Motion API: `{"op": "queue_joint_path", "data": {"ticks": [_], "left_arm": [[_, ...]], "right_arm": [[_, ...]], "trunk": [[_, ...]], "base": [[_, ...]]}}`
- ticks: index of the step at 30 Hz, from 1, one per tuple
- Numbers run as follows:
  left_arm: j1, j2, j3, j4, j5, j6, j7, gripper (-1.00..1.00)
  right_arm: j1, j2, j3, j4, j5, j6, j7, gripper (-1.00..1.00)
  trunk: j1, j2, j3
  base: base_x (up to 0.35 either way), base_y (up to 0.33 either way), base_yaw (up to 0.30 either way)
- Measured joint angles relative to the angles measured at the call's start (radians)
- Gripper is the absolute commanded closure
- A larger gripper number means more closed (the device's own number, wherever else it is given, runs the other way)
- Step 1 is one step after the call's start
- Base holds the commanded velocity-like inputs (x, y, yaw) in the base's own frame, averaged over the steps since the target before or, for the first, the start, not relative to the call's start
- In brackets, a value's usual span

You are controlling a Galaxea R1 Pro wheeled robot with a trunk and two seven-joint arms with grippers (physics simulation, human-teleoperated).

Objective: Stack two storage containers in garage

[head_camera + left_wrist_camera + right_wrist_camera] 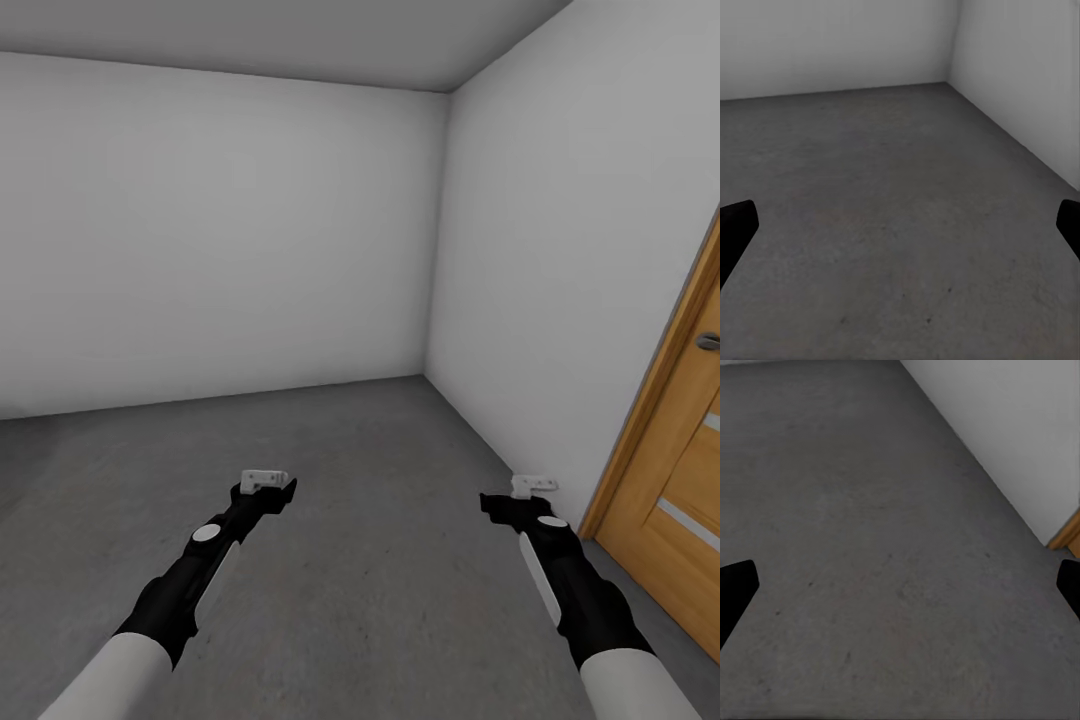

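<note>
I am in the garage, facing a corner of plain white walls point(220, 230). The two storage containers are out of view. My left gripper point(268, 482) hangs open over the grey concrete floor point(380, 520), nothing between its fingers point(735, 225). My right gripper point(532, 490) is open too, low over the floor near the right wall, and its dark fingertips point(736, 585) stand wide apart with bare concrete between them.
A wooden panel door point(680, 500) with a metal handle point(708, 341) stands in the right wall, close to my right arm. The door frame's foot point(1066, 536) appears in the right wrist view. Concrete floor stretches ahead to the corner.
</note>
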Motion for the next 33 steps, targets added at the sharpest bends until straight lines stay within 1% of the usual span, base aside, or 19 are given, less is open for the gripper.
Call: {"op": "queue_joint_path", "data": {"ticks": [1,2,6,17,27,33], "left_arm": [[0.0,0.0,0.0,0.0,0.0,0.0,0.0,-1.0],[0.0,0.0,0.0,0.0,0.0,0.0,0.0,-1.0],[0.0,0.0,-0.001,0.0,0.0,-0.001,0.0,-1.0],[0.001,0.0,0.0,0.001,0.0,-0.034,0.0,-1.0],[0.0,0.0,-0.003,0.012,-0.006,-0.023,-0.008,-1.0],[0.0,0.0,-0.002,0.014,-0.005,-0.021,-0.009,-1.0]], "right_arm": [[0.0,-0.002,-0.001,0.0,0.001,0.0,0.028,-1.0],[0.001,-0.003,-0.001,0.0,0.001,-0.001,0.04,-1.0],[0.002,-0.005,-0.001,0.0,0.002,-0.013,0.074,-1.0],[0.004,-0.001,-0.001,-0.001,0.003,-0.032,0.075,-1.0],[0.005,-0.002,-0.001,-0.001,0.004,-0.032,0.073,-1.0],[0.005,-0.003,-0.007,0.0,0.003,-0.025,0.071,-1.0]], "trunk": [[0.0,0.0,0.0],[0.0,0.0,0.0],[0.0,0.0,0.0],[0.0,0.0,0.0],[0.0,0.0,0.0],[0.0,0.0,0.0]], "base": [[0.0,0.0,0.0],[0.0,0.0,0.0],[0.0,0.0,0.0],[0.0,0.0,0.0],[0.0,0.0,-0.001],[0.0,0.0,-0.158]]}}
